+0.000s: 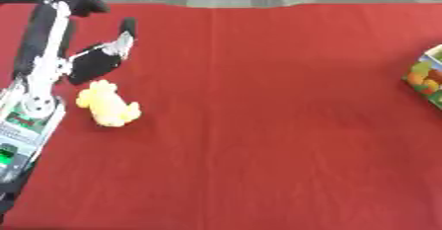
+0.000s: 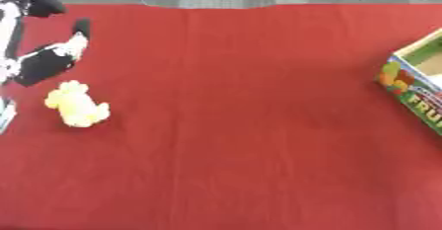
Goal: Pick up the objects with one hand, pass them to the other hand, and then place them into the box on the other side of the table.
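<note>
Left hand at upper left hovered released, fingers bent, just above yellow plush toy on red table; box at right edge

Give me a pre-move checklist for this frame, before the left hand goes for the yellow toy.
1. Yellow toy lying free on the red table: ok.
2. Left hand open, holding nothing: ok.
3. Left hand beside the toy, just above it in the view: ok.
4. Right hand ready to receive: cannot tell, it shows in no view.
5. Box at the table's right edge, top open: ok.
6. Path between toy and box free of other things: ok.
</note>
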Controlling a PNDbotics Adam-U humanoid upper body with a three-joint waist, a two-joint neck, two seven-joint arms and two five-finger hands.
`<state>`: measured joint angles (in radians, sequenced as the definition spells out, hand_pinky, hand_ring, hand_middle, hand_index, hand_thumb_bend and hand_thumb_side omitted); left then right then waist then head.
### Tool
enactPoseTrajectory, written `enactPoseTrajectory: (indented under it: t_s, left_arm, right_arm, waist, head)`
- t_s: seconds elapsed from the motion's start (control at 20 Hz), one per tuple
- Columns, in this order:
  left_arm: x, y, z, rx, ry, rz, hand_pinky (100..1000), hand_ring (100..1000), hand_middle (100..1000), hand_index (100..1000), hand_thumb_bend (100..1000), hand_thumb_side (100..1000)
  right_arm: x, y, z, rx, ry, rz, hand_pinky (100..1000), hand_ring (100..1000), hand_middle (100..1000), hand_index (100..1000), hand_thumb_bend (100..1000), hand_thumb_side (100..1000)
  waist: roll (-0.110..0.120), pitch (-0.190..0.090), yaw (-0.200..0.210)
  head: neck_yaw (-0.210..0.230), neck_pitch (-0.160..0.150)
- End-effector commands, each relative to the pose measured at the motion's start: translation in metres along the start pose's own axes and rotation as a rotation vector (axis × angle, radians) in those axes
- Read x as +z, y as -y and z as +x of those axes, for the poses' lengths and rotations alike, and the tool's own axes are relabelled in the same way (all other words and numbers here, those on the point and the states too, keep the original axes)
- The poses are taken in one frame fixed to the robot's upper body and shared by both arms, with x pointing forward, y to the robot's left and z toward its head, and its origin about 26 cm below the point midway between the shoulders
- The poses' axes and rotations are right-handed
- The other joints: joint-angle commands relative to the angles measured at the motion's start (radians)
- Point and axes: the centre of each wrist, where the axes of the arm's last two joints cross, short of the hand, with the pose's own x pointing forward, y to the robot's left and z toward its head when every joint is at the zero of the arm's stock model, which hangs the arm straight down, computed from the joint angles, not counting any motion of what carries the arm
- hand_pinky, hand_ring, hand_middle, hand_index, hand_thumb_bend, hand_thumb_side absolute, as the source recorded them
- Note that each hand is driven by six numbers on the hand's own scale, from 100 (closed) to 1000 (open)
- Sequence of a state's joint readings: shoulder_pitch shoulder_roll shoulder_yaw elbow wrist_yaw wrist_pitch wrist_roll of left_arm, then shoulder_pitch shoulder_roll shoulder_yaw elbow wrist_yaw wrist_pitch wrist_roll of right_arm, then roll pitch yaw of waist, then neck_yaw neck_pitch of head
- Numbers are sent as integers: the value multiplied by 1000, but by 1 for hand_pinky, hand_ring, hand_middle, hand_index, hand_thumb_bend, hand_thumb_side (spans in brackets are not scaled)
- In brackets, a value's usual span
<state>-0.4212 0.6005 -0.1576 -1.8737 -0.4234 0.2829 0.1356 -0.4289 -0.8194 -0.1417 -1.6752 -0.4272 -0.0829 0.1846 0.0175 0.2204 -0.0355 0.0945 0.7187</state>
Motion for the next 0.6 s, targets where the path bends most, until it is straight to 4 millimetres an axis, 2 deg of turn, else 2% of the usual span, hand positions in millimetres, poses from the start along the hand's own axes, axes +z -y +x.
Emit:
enactPoseTrajectory:
  t_s: [0.05,0.35,0.45,0.6]
  left_arm:
    - [-6,-23,1,-54,1,-69,762,708,601,821,330,432]
    - [-16,-43,-2,-147,7,-262,782,731,628,823,367,432]
    - [-19,-48,-2,-170,13,-306,791,742,645,830,395,430]
    - [-21,-51,-5,-205,25,-399,803,758,669,849,429,431]
  right_arm:
    - [-4,1,19,27,49,12,988,1000,783,925,100,336]
    - [-4,-2,20,30,49,28,988,1000,783,925,100,360]
    - [-3,-2,19,34,41,31,987,1000,780,922,100,391]
    - [-3,-1,18,40,30,33,988,1000,781,922,100,384]
  waist:
    - [-3,-23,2]
    - [-2,-24,3]
    - [-2,-24,3]
    - [-1,-23,1]
  head:
    - [13,2]
    - [21,2]
    - [23,2]
    - [25,4]
